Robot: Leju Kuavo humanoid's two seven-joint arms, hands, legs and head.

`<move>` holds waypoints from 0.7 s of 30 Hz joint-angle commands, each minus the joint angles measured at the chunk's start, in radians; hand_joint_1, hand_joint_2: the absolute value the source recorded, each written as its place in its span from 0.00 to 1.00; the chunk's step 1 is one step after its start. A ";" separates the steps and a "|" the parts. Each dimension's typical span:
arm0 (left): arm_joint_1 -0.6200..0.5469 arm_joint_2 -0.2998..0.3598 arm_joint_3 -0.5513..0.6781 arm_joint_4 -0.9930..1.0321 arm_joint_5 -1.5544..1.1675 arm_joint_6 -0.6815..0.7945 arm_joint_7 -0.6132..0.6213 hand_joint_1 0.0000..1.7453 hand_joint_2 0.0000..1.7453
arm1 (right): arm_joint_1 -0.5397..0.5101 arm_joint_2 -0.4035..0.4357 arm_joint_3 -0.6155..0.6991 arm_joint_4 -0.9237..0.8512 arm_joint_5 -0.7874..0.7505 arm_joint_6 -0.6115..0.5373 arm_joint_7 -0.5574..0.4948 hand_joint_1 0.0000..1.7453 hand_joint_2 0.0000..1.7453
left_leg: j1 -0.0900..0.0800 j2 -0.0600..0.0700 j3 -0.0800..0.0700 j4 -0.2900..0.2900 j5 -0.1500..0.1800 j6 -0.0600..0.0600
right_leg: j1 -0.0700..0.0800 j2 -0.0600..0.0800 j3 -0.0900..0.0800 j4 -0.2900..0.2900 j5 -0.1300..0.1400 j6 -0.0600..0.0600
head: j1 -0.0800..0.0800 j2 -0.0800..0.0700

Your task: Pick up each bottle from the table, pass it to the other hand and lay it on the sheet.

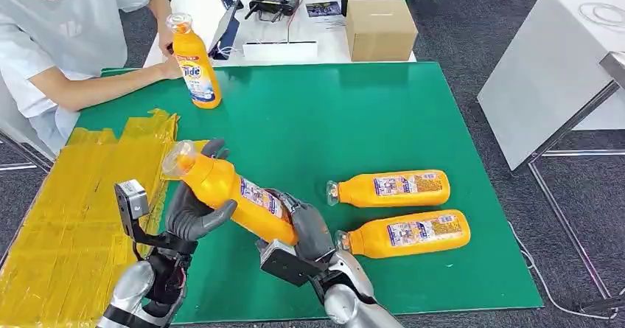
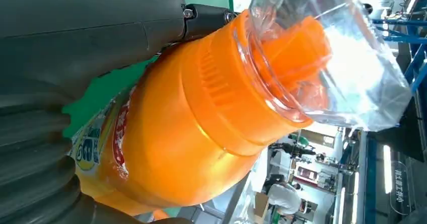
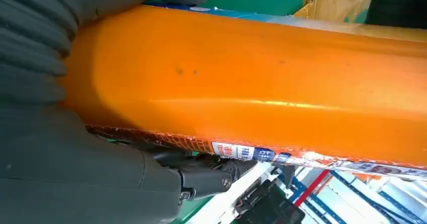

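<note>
Both hands held the bottle [image 1: 232, 195]: your left hand [image 1: 193, 214] needed firm fingers near the neck before the right hand [image 1: 309, 232] released.

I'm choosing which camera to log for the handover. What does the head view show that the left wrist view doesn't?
Head view alone: the right hand gripping the bottle's base, two bottles lying on the green mat, the yellow sheet, and a person's hand holding an upright bottle. Left wrist view alone: the clear cap close up. Both: the held bottle and the left hand.
</note>
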 commanded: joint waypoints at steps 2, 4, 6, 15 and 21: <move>-0.047 0.019 -0.040 0.058 0.001 -0.004 0.004 0.00 1.00 | -0.036 -0.007 0.039 0.055 0.001 0.008 -0.002 1.00 1.00 | 0.003 -0.001 0.008 0.000 -0.003 -0.001 | 0.003 0.000 0.009 -0.002 -0.002 -0.002 | 0.000 0.000; -0.047 0.019 -0.040 0.058 0.001 -0.004 0.004 0.00 1.00 | -0.036 -0.007 0.039 0.055 0.001 0.008 -0.002 1.00 1.00 | 0.001 -0.001 0.003 -0.001 -0.001 0.000 | 0.001 -0.001 0.003 -0.001 -0.001 -0.001 | 0.000 0.000; -0.047 0.019 -0.040 0.058 0.001 -0.004 0.004 0.00 1.00 | -0.036 -0.007 0.039 0.055 0.001 0.008 -0.002 1.00 1.00 | 0.001 -0.001 0.004 0.000 -0.001 0.000 | 0.001 -0.001 0.005 -0.002 -0.001 -0.001 | 0.000 0.000; -0.047 0.019 -0.040 0.058 0.001 -0.004 0.004 0.00 1.00 | -0.036 -0.007 0.039 0.055 0.001 0.008 -0.002 1.00 1.00 | 0.001 -0.001 0.003 -0.001 -0.001 0.000 | 0.001 -0.001 0.004 -0.001 -0.001 -0.001 | 0.000 0.000; -0.047 0.019 -0.040 0.058 0.001 -0.004 0.004 0.00 1.00 | -0.036 -0.007 0.039 0.055 0.001 0.008 -0.002 1.00 1.00 | 0.001 -0.001 0.004 0.000 -0.001 0.000 | 0.001 -0.001 0.004 -0.001 -0.001 -0.001 | 0.000 0.000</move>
